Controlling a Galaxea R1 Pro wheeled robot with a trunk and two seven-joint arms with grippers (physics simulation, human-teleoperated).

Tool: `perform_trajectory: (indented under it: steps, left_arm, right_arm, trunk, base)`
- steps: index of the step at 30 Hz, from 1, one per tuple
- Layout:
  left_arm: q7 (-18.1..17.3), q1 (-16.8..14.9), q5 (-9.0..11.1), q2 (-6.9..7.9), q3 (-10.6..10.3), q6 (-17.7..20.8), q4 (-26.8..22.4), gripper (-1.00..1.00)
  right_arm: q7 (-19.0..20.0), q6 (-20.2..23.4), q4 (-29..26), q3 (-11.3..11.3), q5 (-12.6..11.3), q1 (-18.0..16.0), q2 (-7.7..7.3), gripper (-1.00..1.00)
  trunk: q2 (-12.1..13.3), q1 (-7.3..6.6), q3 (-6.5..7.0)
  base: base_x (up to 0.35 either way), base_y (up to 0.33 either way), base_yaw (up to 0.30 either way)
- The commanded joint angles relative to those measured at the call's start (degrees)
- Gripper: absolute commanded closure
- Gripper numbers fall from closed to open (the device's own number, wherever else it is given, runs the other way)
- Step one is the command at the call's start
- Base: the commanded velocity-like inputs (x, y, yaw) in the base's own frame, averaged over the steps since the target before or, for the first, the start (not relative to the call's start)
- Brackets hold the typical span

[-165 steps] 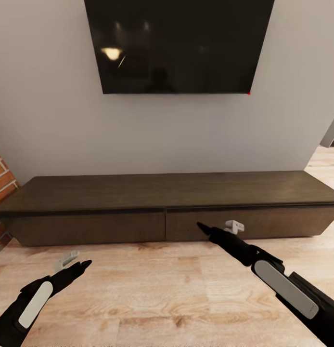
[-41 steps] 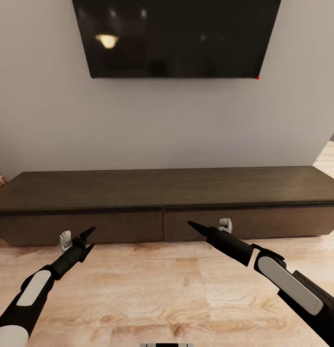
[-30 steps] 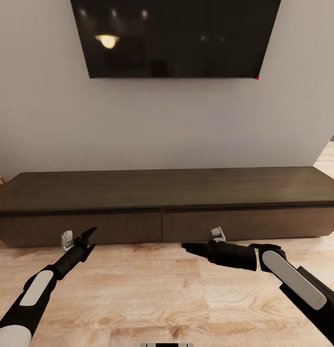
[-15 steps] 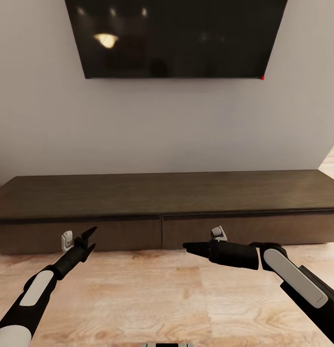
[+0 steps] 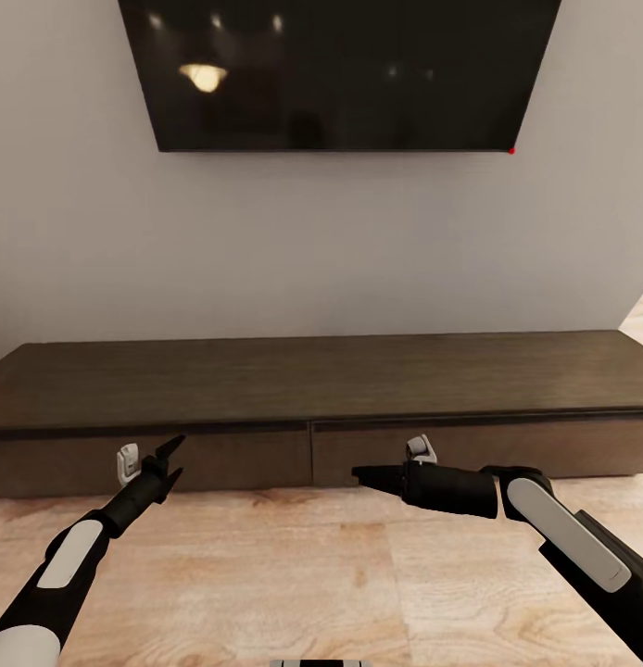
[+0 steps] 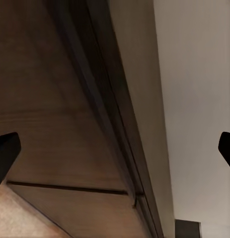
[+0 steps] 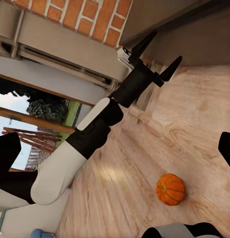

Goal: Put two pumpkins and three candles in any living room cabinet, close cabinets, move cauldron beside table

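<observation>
Little of the task looks done as yet. At the left, the left gripper (image 5: 171,459) hovers just before the left drawer front (image 5: 187,460) of the cabinet (image 5: 321,375), its fingers spread wide and holding nothing; the left wrist view looks along the dark wood front with both fingertips far apart at the picture's edges. Both drawer fronts appear shut, and the cabinet's flat top is bare. To the right, the right gripper (image 5: 362,476) is turned sideways toward the left arm, near the right drawer front (image 5: 507,443), its fingers also wide and empty. One pumpkin (image 7: 170,189) lies on the wooden floor (image 7: 194,124), seen from the right wrist, apart from both grippers. Judging from this, opening a drawer comes first, then stowing everything.
</observation>
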Motion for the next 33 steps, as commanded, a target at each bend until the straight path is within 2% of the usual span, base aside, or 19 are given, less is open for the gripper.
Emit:
perform_trajectory:
  steps: [1, 33]
  left_arm:
    - [0.0, 0.0, 0.4, -0.02, 0.1, 0.4, 0.0, -1.00]
    - [-0.4, 0.0, 0.3, 0.03, 0.2, -0.1, 0.1, -1.00]
  right_arm:
    - [0.2, 0.0, 0.0, 0.1, 0.1, -0.1, -0.04, -1.00]
    - [-0.3, 0.0, 0.1, 0.1, 0.1, -0.1, 0.22, -1.00]
  trunk:
    - [0.0, 0.01, -0.05]
    - [0.0, 0.01, -0.05]
  base:
    - [0.178, 0.000, 0.000]
    - [0.081, 0.000, 0.000]
